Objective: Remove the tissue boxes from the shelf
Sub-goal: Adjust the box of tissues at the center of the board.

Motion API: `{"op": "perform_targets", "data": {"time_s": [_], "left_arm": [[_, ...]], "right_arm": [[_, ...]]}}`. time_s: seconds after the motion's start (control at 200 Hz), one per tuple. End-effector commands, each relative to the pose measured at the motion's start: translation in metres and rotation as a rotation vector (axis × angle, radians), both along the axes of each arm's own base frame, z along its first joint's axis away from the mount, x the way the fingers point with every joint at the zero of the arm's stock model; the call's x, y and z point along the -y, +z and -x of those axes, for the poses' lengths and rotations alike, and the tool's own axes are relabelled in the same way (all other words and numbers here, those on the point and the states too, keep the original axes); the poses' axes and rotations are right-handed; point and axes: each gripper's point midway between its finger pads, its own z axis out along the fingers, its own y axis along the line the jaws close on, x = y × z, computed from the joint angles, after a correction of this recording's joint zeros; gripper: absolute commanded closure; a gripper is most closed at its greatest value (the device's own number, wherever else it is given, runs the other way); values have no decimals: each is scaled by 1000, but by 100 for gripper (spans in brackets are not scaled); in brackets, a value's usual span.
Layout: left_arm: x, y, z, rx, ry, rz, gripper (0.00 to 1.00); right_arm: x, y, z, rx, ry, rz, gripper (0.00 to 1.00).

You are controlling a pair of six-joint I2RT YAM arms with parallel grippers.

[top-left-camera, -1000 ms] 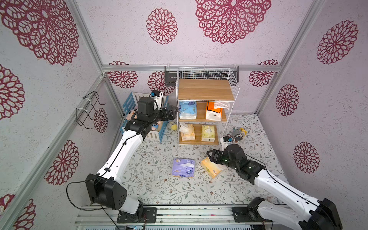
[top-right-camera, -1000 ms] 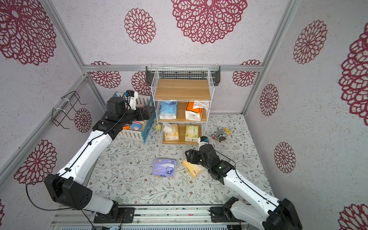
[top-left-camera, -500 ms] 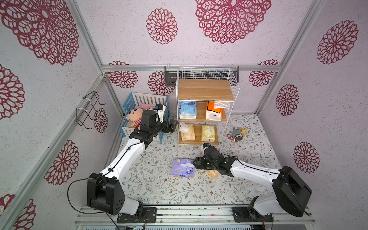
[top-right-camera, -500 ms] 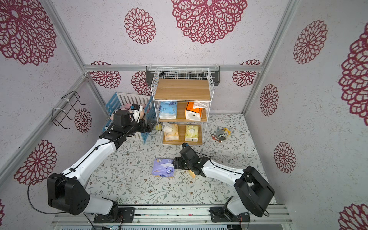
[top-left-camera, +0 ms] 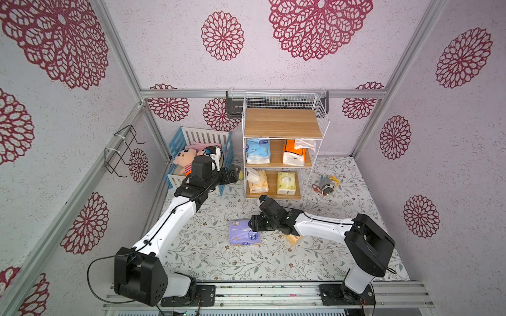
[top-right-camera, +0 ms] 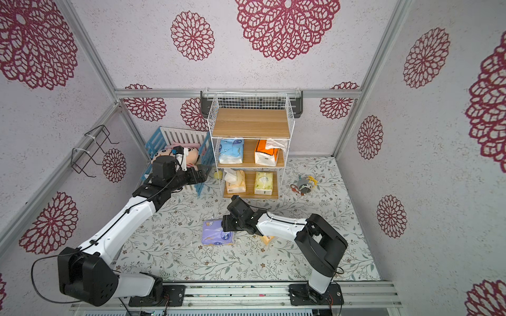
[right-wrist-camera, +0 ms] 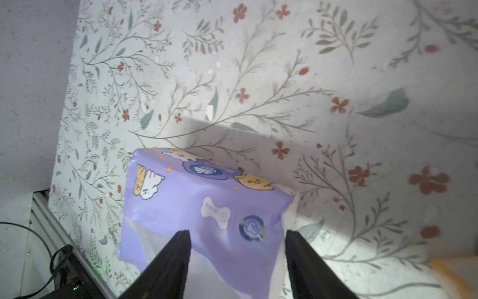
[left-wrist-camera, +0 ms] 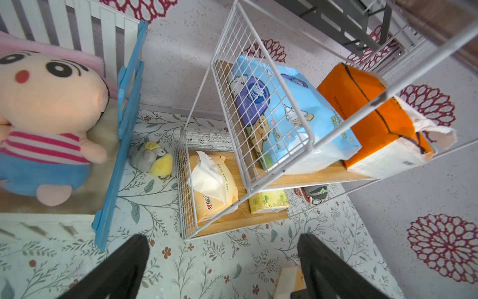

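Right arm: a second ago my right gripper [top-left-camera: 253,225] hung over the yellow pack [top-left-camera: 294,238]. It has since swung left, and its jaws now stand part open over the right end of the purple pack [top-left-camera: 242,236]. The wrist view shows both fingers [right-wrist-camera: 178,248] above the wrapper with nothing pinched. The yellow pack stayed on the floor, so I take it as released.

Left arm: it was higher up and has dropped. My left gripper [top-left-camera: 234,175] is now just left of the shelf [top-left-camera: 282,123], level with the middle tier. Its jaws are wide and empty.

Count:
- Two packs are out, lying near of the shelf.
- The blue pack [top-left-camera: 258,150] and orange pack [top-left-camera: 294,154] are on the middle tier.
- The cream pack [top-left-camera: 257,182] and green pack [top-left-camera: 286,183] are on the bottom tier.

The cream pack is probably next for the left arm. The wire side [left-wrist-camera: 225,103] stands between us, so the approach has to come round the near, open face.

Writing:
- The blue pack has a dark oval logo [left-wrist-camera: 254,94] whose script looks like "Vinda".
- The purple pack has a white bone-shaped label [right-wrist-camera: 216,212] with an "S", and a round blue seal too blurred to read.
- The cream pack has a red mark [left-wrist-camera: 208,204] with Chinese characters I can't make out.
- The print on the orange and green packs is too small to read.
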Motion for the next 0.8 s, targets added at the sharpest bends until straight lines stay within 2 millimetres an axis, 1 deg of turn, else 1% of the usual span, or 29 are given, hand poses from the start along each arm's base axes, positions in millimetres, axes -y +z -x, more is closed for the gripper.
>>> {"op": "perform_targets", "data": {"time_s": [0.0,0.075,0.12,0.235,0.29,0.3,0.365,0.405,0.495,0.57,0.626,0.681,0.721,0.796], "left_arm": [[0,31,22,-9,33,71,3],[-1,35,38,-25,54,63,3],[-4,35,46,-37,78,76,3],[-13,32,65,-86,147,214,3],[-15,31,74,-82,169,277,3],[-16,33,75,-73,172,292,3],[-20,30,82,-61,201,355,3],[-24,28,86,-59,225,387,3],[-25,27,90,-54,231,421,3],[-23,28,91,-68,216,407,3],[-18,31,91,-89,190,383,3],[-13,30,91,-125,171,352,3],[-11,29,91,-147,165,333,3],[-10,27,92,-165,171,320,3]], "right_arm": [[1,42,-6,103,6,-48,35],[19,46,-4,133,-24,-8,32],[32,43,-3,133,-43,24,31],[65,25,9,116,-65,115,31],[82,14,15,101,-83,157,31],[85,12,16,99,-86,162,31],[102,0,22,77,-111,175,30],[109,-4,24,70,-125,164,30],[122,-8,26,66,-151,132,30],[137,-8,24,65,-192,115,30],[144,-6,22,69,-210,101,30],[151,-1,22,77,-222,96,30],[154,5,22,92,-220,86,30],[153,26,21,141,-204,45,30]]}}
